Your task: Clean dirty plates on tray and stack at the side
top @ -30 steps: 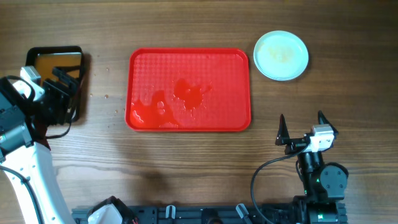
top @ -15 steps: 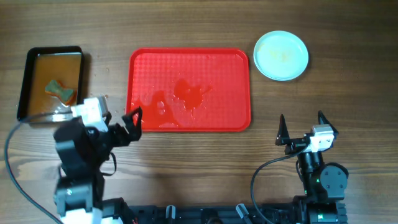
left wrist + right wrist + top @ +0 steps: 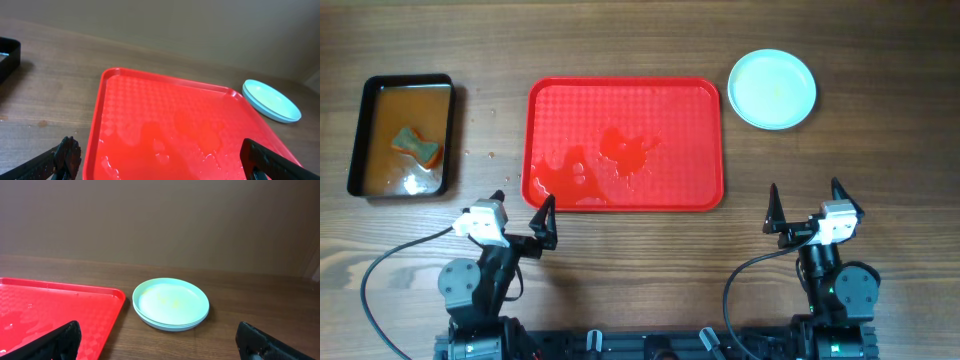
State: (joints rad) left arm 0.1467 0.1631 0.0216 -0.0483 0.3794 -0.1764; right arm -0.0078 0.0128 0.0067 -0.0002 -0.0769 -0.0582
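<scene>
The plates [image 3: 772, 88] lie stacked as one pale-blue pile on the wood, right of the tray's far corner; the stack also shows in the right wrist view [image 3: 171, 302] and in the left wrist view [image 3: 271, 100]. The red tray [image 3: 625, 100] holds no plates, only wet patches at its middle and near-left; it also shows in the left wrist view [image 3: 150, 100] and in the right wrist view [image 3: 30, 300]. My left gripper [image 3: 523, 213] is open and empty at the tray's near-left corner. My right gripper [image 3: 804, 204] is open and empty, near the table's front right.
A black pan [image 3: 402, 135] of brownish water with a sponge [image 3: 416, 145] in it stands at the far left. Both arm bases sit at the front edge.
The left arm has drawn back from the black pan to the front edge, its gripper now near the tray's near-left corner. The right arm has not moved.
</scene>
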